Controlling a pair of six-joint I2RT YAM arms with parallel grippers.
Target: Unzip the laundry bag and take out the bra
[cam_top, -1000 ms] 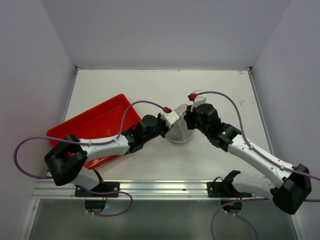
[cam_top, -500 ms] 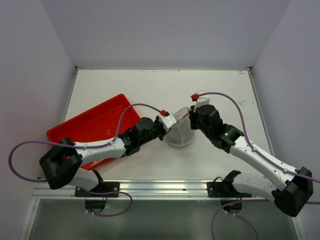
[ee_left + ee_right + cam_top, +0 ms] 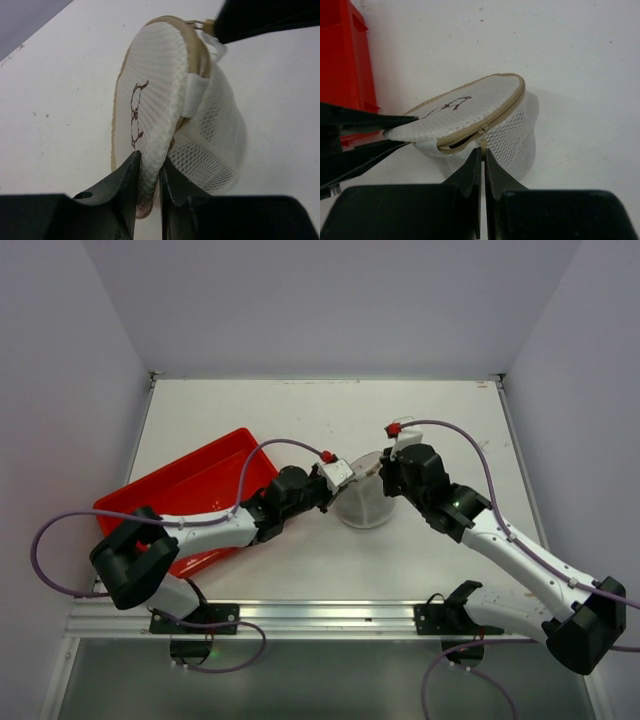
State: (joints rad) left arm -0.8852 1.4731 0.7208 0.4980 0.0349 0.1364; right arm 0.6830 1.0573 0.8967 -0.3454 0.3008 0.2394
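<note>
The laundry bag (image 3: 365,502) is a round white mesh drum with a tan zipper rim, mid-table between both arms; it also shows in the left wrist view (image 3: 210,135) and the right wrist view (image 3: 515,130). Its lid (image 3: 455,112) is tilted up, and the zipper shows a short open gap. My left gripper (image 3: 149,172) is starting to open around the lid's edge at the bag's left. My right gripper (image 3: 483,152) is shut on the zipper pull (image 3: 482,137) at the bag's right side. The bra is hidden.
A red plastic tray (image 3: 190,490) lies left of the bag, partly under my left arm; its corner shows in the right wrist view (image 3: 345,70). White walls close in the table at the back and sides.
The right gripper has drawn the zipper pull a little further along the rim. The left gripper has shifted slightly with the lid edge. The bag has turned and tilted a little.
</note>
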